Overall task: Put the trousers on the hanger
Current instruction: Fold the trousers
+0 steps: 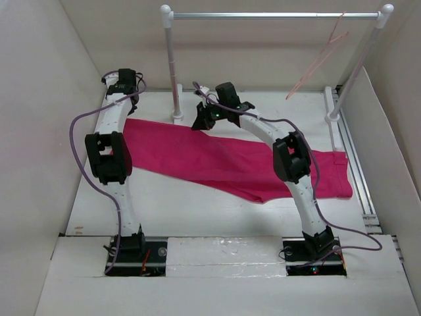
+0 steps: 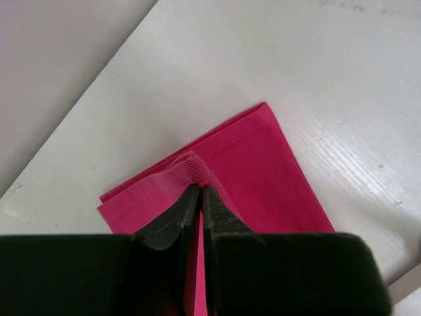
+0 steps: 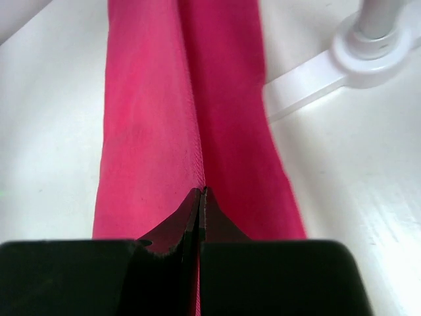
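Note:
The magenta trousers (image 1: pixel 230 161) lie flat across the table from the far left to the right. The pale pink wire hanger (image 1: pixel 320 58) hangs tilted from the right end of the rail. My left gripper (image 1: pixel 126 105) is at the trousers' left end. In the left wrist view it (image 2: pixel 199 189) is shut on a pinched-up fold of the cloth (image 2: pixel 263 171) near a corner. My right gripper (image 1: pixel 201 122) is at the trousers' far edge near the left post. In the right wrist view it (image 3: pixel 202 192) is shut on a ridge of the cloth (image 3: pixel 151 118).
A silver rail (image 1: pixel 270 14) on two white posts spans the back of the table. The left post's base (image 1: pixel 177 117) stands close to my right gripper and shows in the right wrist view (image 3: pixel 368 52). White walls enclose the left, back and right sides.

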Available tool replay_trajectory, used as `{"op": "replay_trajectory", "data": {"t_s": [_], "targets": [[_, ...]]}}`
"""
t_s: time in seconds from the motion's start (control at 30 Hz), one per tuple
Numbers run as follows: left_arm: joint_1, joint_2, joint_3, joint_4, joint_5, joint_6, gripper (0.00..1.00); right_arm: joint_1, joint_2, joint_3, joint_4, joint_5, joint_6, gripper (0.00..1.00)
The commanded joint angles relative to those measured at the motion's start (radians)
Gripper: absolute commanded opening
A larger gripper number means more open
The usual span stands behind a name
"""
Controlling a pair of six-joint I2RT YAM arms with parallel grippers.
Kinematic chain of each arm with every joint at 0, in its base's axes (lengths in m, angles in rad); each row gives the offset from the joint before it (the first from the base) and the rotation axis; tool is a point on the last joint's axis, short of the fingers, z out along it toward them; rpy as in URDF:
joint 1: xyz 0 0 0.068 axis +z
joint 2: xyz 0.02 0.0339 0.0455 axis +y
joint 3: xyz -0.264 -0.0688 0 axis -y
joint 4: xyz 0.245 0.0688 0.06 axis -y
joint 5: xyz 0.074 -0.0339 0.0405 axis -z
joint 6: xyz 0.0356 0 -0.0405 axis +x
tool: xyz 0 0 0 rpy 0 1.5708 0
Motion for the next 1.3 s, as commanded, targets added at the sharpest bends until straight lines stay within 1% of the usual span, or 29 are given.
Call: {"op": "replay_trajectory", "data": {"t_s": [0.0, 0.1, 0.2, 0.33, 0.5, 0.53, 0.57, 0.6, 0.63, 0.67, 0.7, 0.73, 0.77, 0.8, 0.83, 0.87, 0.9, 0.93, 0.97, 1.0, 1.03, 1.07, 1.1, 1.13, 1.2, 1.23, 1.27], "targets": [[0.004, 0.004, 0.079, -0.010, -0.060, -0.004, 0.00, -0.023, 0.035, 0.085, -0.015, 0.074, -0.025, 0.00], [0.014, 0.042, 0.107, -0.013, -0.096, 0.005, 0.00, -0.032, 0.035, 0.084, 0.005, 0.111, -0.024, 0.00], [0.034, 0.073, 0.123, -0.005, -0.083, 0.013, 0.00, -0.032, 0.024, 0.057, 0.037, 0.156, -0.021, 0.00], [0.035, 0.125, 0.157, -0.010, -0.096, 0.022, 0.00, -0.023, 0.073, 0.096, -0.001, 0.150, -0.019, 0.00], [0.044, 0.180, 0.174, -0.010, -0.102, 0.034, 0.00, -0.013, 0.087, 0.080, -0.008, 0.179, -0.013, 0.02], [0.044, 0.185, 0.174, -0.008, -0.094, 0.040, 0.04, -0.013, 0.087, 0.082, -0.012, 0.187, -0.012, 0.03], [0.044, 0.193, 0.182, -0.010, -0.090, 0.036, 0.21, -0.013, 0.087, 0.086, -0.017, 0.194, -0.010, 0.06], [0.053, 0.191, 0.194, -0.023, -0.097, 0.030, 0.34, -0.013, 0.079, 0.093, -0.033, 0.216, -0.009, 0.23], [0.053, 0.185, 0.197, -0.023, -0.097, 0.030, 0.35, -0.013, 0.079, 0.093, -0.034, 0.216, -0.009, 0.23], [0.064, 0.178, 0.197, -0.023, -0.096, 0.024, 0.52, -0.013, 0.072, 0.093, -0.037, 0.217, -0.009, 0.32], [0.064, 0.164, 0.200, -0.031, -0.096, 0.014, 0.59, -0.013, 0.050, 0.088, -0.040, 0.216, -0.013, 0.47], [0.073, 0.135, 0.200, -0.036, -0.090, 0.007, 0.62, -0.024, 0.035, 0.080, -0.040, 0.211, -0.015, 0.51], [0.073, 0.118, 0.196, -0.039, -0.085, -0.001, 0.64, -0.036, 0.015, 0.053, -0.037, 0.207, -0.016, 0.53], [0.073, 0.098, 0.168, -0.045, -0.074, -0.012, 0.64, -0.045, -0.035, 0.032, -0.035, 0.196, -0.030, 0.54], [0.073, 0.040, 0.141, -0.040, -0.033, -0.021, 0.64, -0.046, -0.069, -0.005, -0.031, 0.194, -0.039, 0.54], [0.073, 0.001, 0.090, -0.025, -0.010, -0.027, 0.64, -0.073, -0.104, -0.097, -0.021, 0.197, -0.047, 0.52], [0.062, -0.043, -0.039, 0.027, 0.017, -0.033, 0.64, -0.085, -0.141, -0.148, -0.008, 0.199, -0.068, 0.48], [0.039, -0.138, -0.113, 0.062, 0.075, -0.032, 0.62, -0.101, -0.216, -0.201, -0.003, 0.197, -0.076, 0.44], [0.027, -0.186, -0.199, 0.105, 0.100, -0.030, 0.60, -0.131, -0.253, -0.258, 0.000, 0.196, -0.084, 0.39], [0.015, -0.230, -0.352, 0.169, 0.131, -0.039, 0.59, -0.148, -0.289, -0.376, 0.017, 0.185, -0.093, 0.14], [0.005, -0.343, -0.495, 0.231, 0.283, -0.053, 0.54, -0.177, -0.363, -0.500, 0.044, 0.176, -0.100, 0.01], [0.005, -0.344, -0.496, 0.231, 0.285, -0.053, 0.52, -0.178, -0.397, -0.501, 0.045, 0.176, -0.101, 0.00], [0.005, -0.376, -0.618, 0.278, 0.332, -0.071, 0.51, -0.200, -0.427, -0.609, 0.069, 0.173, -0.113, 0.00], [0.005, -0.425, -0.667, 0.302, 0.401, -0.088, 0.49, -0.210, -0.451, -0.652, 0.068, 0.176, -0.125, 0.00], [0.005, -0.459, -0.769, 0.334, 0.429, -0.105, 0.47, -0.230, -0.505, -0.715, 0.045, 0.194, -0.162, 0.00], [0.005, -0.483, -0.789, 0.339, 0.461, -0.113, 0.46, -0.230, -0.516, -0.766, 0.040, 0.200, -0.173, 0.03], [0.022, -0.490, -0.809, 0.339, 0.476, -0.119, 0.46, -0.243, -0.534, -0.785, 0.034, 0.207, -0.177, 0.20]]}}
